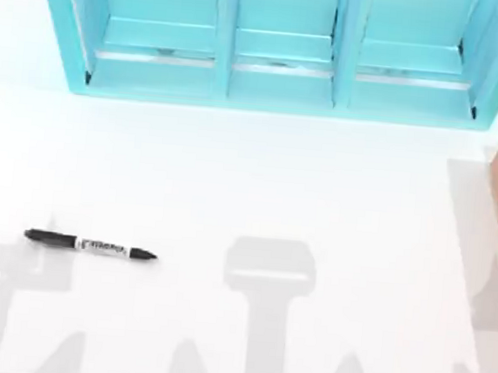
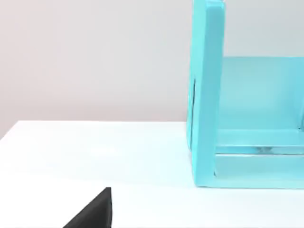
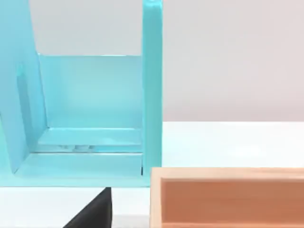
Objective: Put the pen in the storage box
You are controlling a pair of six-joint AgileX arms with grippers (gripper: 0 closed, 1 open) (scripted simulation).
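Lying pen [image 1: 89,245], boxless wrist view

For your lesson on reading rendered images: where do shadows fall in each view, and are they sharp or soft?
Top view: soft grey shadows lie on the table, one just right of the pen. Wrist views: faint shading beneath the shelf unit and beside the storage box.

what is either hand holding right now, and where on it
Nothing is held. The pen lies alone on the table at its left side, with no hand on it.
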